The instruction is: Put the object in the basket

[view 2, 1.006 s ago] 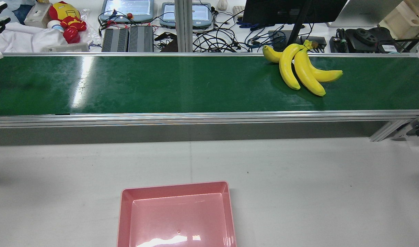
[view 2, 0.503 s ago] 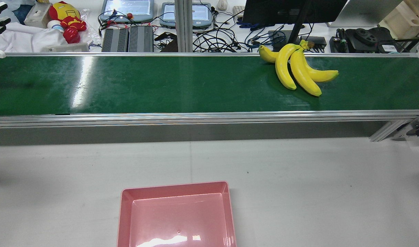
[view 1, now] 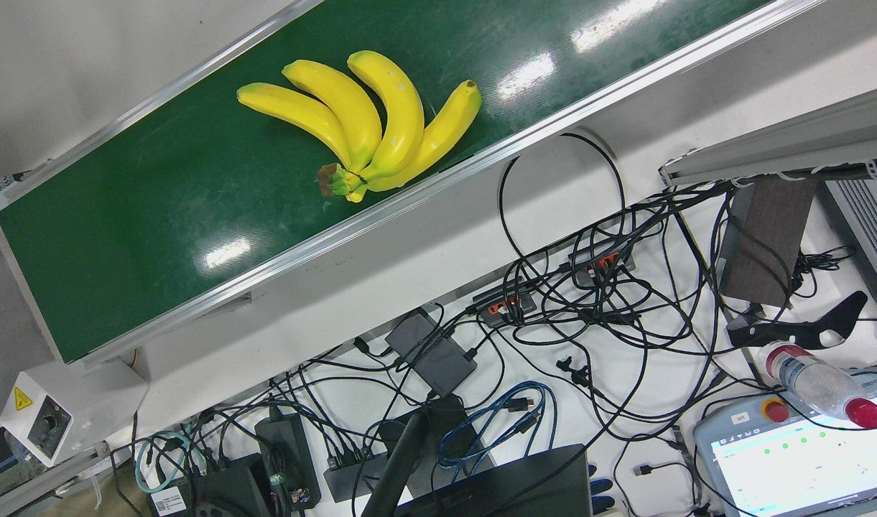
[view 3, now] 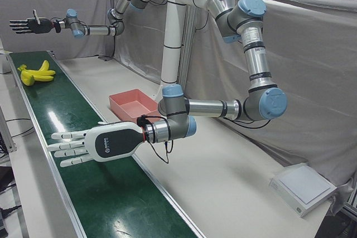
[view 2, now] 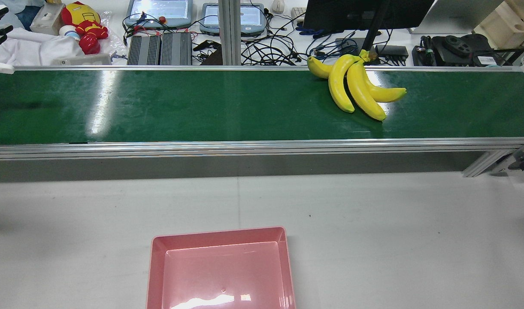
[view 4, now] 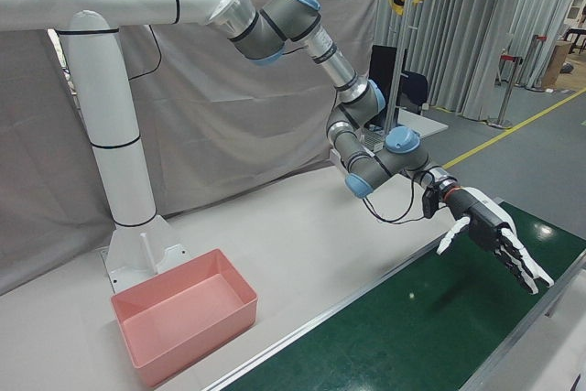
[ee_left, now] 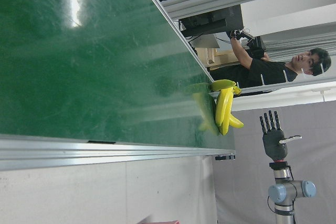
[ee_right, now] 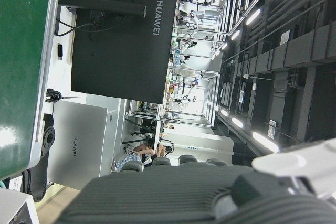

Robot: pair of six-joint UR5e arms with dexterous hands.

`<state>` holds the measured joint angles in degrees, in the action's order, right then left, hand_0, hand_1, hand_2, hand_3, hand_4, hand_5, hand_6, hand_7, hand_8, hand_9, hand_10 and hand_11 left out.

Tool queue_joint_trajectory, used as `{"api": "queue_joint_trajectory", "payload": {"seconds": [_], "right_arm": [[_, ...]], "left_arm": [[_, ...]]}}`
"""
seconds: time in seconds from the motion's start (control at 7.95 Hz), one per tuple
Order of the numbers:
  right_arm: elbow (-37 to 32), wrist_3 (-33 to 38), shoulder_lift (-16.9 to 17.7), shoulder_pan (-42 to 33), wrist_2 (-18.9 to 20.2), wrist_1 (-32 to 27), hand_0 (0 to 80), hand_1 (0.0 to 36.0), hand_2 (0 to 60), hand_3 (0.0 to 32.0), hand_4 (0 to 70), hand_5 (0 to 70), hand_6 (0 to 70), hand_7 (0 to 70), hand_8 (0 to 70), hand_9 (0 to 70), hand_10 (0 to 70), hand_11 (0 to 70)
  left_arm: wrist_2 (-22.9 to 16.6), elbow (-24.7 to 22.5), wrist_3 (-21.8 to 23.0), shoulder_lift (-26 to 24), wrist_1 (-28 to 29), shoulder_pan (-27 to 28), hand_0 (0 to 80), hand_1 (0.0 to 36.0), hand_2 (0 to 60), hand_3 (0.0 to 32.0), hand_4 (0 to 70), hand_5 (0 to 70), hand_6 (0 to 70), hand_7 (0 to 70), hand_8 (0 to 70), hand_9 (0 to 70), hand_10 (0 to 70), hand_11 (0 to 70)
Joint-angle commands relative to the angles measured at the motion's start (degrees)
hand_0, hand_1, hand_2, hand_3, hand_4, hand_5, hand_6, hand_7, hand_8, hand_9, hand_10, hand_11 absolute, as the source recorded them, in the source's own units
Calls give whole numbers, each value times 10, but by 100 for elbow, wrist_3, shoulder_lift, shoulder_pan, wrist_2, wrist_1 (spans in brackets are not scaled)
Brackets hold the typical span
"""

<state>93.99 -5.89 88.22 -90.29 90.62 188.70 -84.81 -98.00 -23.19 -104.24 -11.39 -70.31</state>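
Behind belt (ee_right: 21, 51), "HUAWEI" monitor (ee_right: 121, 40)

The green conveyor belt (view 2: 201, 107) looks smooth and glossy, framed by brushed metal rails (view 2: 244, 146). The pink basket (view 2: 221, 270) is shiny plastic.

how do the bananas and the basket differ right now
The bananas are yellow; the basket is pink. The bananas lie on the green belt, by its far edge, while the basket sits on the white table, on the robot's side of the belt. The bananas form a curved bunch; the basket is rectangular and empty. Both rest on a surface with nothing touching them.
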Motion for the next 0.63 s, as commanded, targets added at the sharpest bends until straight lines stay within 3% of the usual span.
{"api": "queue_joint_trajectory", "payload": {"seconds": [0.0,0.13,0.5], "right_arm": [[6,0,2,-6,0,0,0,0,0,0,0,0,0,0,0,0,0,0],[6,0,-6,-6,0,0,0,0,0,0,0,0,0,0,0,0,0,0],[6,0,2,-6,0,0,0,0,0,0,0,0,0,0,0,0,0,0]], "left_arm": [[-9,-9,8,-9,-91,-9,702,274,115,62,124,110,17,66,111,93,37,83],[-9,-9,8,0,-91,-18,704,284,149,62,124,112,17,65,109,93,38,86],[-9,-9,8,0,-91,-18,692,271,112,58,126,110,18,67,106,92,37,84]]}}
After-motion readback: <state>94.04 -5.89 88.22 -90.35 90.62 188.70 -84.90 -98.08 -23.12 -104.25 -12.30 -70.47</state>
